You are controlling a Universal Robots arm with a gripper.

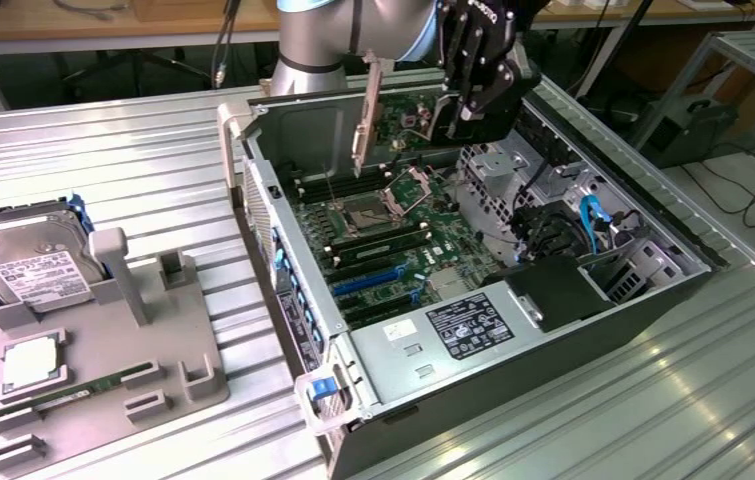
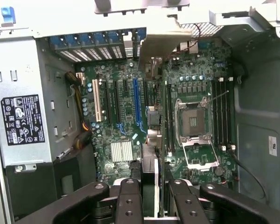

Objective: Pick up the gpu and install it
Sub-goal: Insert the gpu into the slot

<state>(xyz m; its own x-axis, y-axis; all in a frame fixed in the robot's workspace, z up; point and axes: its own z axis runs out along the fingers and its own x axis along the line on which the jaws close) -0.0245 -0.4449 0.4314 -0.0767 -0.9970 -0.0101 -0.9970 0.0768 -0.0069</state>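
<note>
While the gpu (image 1: 404, 115) hangs on edge high over the open computer case (image 1: 300, 135), well clear of the motherboard (image 1: 391, 240), the step in hand looks like the carry toward its slot, and alignment matters more than speed. Its pale bracket (image 1: 366, 120) hangs down at the end toward the exterior view's left. The gripper (image 1: 481, 95) has its jaws clamped on the opposite end, so the bracket end is unsupported, and I judge any tilt would show there first.

From the wrist, the card is seen edge-on between the fingers (image 2: 129, 205). Its bracket points at the row of blue-tabbed rear openings (image 2: 95, 39). The edge lies just beside the long blue slot (image 2: 136, 102) rather than over it, between that slot and the memory slots (image 2: 169, 116). A good approach would bring the card's lower edge parallel to the slot and square above it before any descent, with the bracket meeting one rear opening. It should also stay upright, since a lean would likely catch the open processor socket (image 2: 193, 121) or the slot wall.

Beside the case, a gray tray (image 1: 97, 370) holding a hard drive (image 1: 30, 270) sits on the ribbed desk (image 1: 124, 150), well apart from the work.
</note>
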